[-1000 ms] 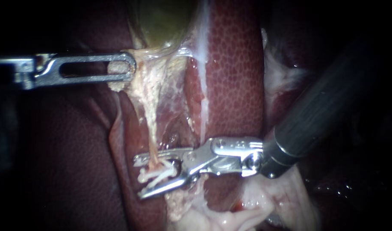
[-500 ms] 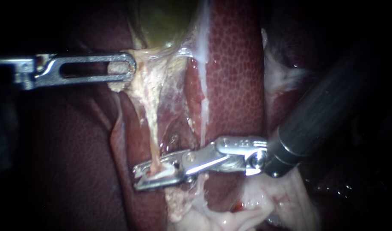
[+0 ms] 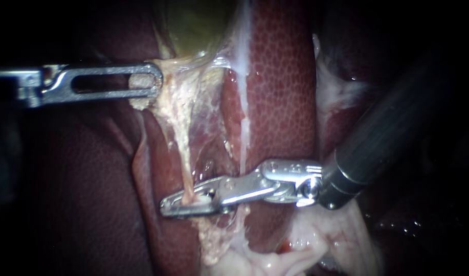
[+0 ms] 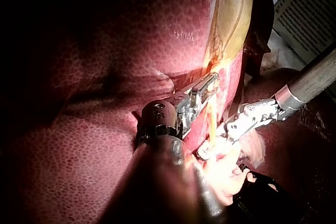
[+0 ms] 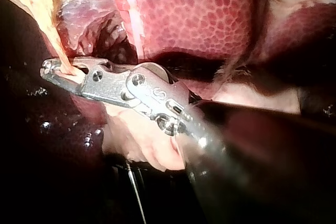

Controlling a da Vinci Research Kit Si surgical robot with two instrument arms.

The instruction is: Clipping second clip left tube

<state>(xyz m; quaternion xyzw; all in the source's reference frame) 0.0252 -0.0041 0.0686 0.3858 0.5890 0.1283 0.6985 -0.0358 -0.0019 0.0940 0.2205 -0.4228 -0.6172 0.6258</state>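
**Clip closes on the left tube.** Your right instrument (image 3: 166, 207), reaching in from 3 o'clock, clenches its jaws on a white clip (image 3: 198, 202) set around the left tube (image 3: 183, 168), just below centre toward 6 o'clock in the endoscope view. The tube is a thin tan-to-pink cord, taut and faintly glistening. It descends from a fan of pale tissue (image 3: 180, 102) toward 12 o'clock and narrows until it passes between the steel jaws. Only a sliver of the clip shows, a smooth white bar pressed flat between the jaws beside the tube's crossing. The right wrist view shows the tube entering the jaws close to their tips.

The jaws are long, narrow and polished, pinned at small rivets to a dark, matte, round shaft. Your left instrument (image 3: 155, 82), coming from 9 o'clock, grips the edge of the pale tissue with its jaws closed on it. Its upper jaw is a flat grey steel loop with a long slot, and tissue shows through the slot's far end.

The gallbladder (image 3: 193, 25), olive-green and smooth, sits at 12 o'clock. The liver (image 3: 280, 92), dark red with a fine honeycomb grain, flanks the tube on both sides. A thin white strand (image 3: 243, 138) runs alongside the tube on its 3 o'clock side. Wet, cream-pink fatty tissue (image 3: 306, 245) bulges at 5 o'clock under the right instrument's shaft.
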